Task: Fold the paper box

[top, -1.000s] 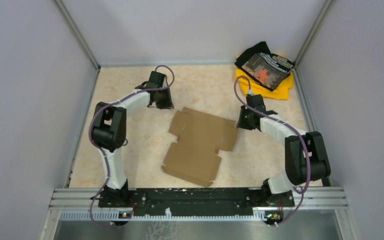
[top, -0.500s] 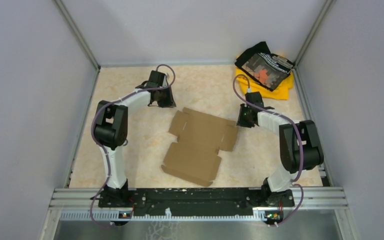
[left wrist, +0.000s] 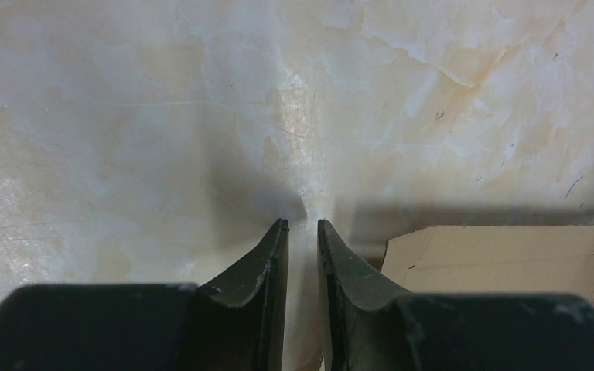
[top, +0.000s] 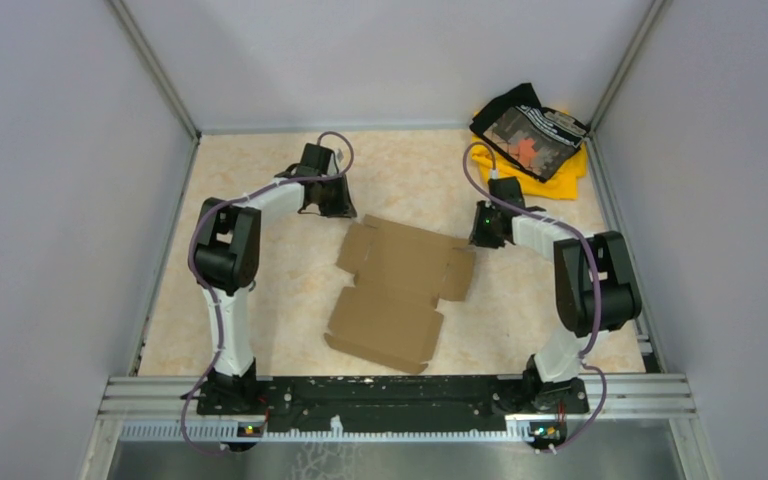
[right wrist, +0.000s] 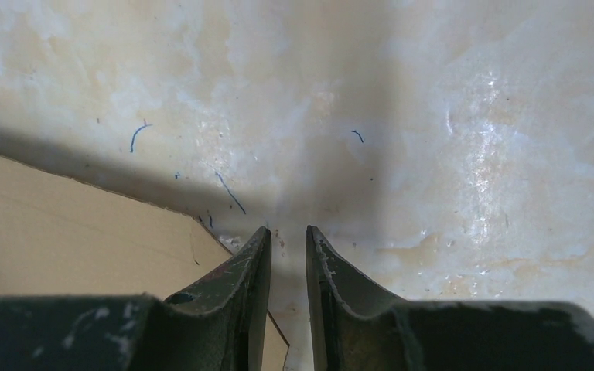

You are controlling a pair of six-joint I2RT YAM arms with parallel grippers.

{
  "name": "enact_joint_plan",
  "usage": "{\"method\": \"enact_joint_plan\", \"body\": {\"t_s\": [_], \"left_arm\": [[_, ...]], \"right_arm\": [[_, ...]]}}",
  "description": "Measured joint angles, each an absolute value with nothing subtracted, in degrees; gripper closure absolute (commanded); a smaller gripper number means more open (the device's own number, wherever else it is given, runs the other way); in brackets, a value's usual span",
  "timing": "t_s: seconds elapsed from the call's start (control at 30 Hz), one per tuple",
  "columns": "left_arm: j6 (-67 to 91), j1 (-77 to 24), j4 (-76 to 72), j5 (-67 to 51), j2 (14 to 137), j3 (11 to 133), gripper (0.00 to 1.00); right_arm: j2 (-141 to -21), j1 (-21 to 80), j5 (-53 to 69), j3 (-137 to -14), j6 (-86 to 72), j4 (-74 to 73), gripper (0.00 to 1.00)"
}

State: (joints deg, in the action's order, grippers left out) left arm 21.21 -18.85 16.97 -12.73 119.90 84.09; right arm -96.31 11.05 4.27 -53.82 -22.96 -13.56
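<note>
The paper box (top: 400,290) lies flat and unfolded in the middle of the table, brown cardboard with flaps and tabs. My left gripper (top: 337,207) hovers low just beyond the box's far-left corner. In the left wrist view its jaws (left wrist: 302,222) stand slightly apart over bare table, and a box flap (left wrist: 503,259) lies to their right. My right gripper (top: 480,234) sits at the box's far-right edge. Seen from the right wrist, its jaws (right wrist: 288,229) show a narrow gap with nothing between them, right beside a cardboard corner (right wrist: 62,239).
A yellow and black cloth pile (top: 530,140) lies at the back right corner. Grey walls enclose the table on three sides, and a metal rail (top: 400,395) carries the arm bases at the near edge.
The right arm has folded inward, its elbow swinging left and back, and its gripper has edged slightly toward the back. The left gripper has crept a little right. The box has not moved.
</note>
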Motion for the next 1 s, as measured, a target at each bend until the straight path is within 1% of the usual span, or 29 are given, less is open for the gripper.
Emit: {"method": "enact_joint_plan", "body": {"t_s": [0.5, 1.0], "left_arm": [[22.0, -19.0, 16.8, -14.3, 119.8, 83.9, 0.75], [23.0, -20.1, 16.7, -14.8, 116.9, 82.4, 0.74]], "right_arm": [[-96.9, 11.0, 7.1, -56.8, -23.0, -13.3, 0.77], [-97.0, 11.3, 8.7, -58.5, -23.0, -14.1, 0.77]]}}
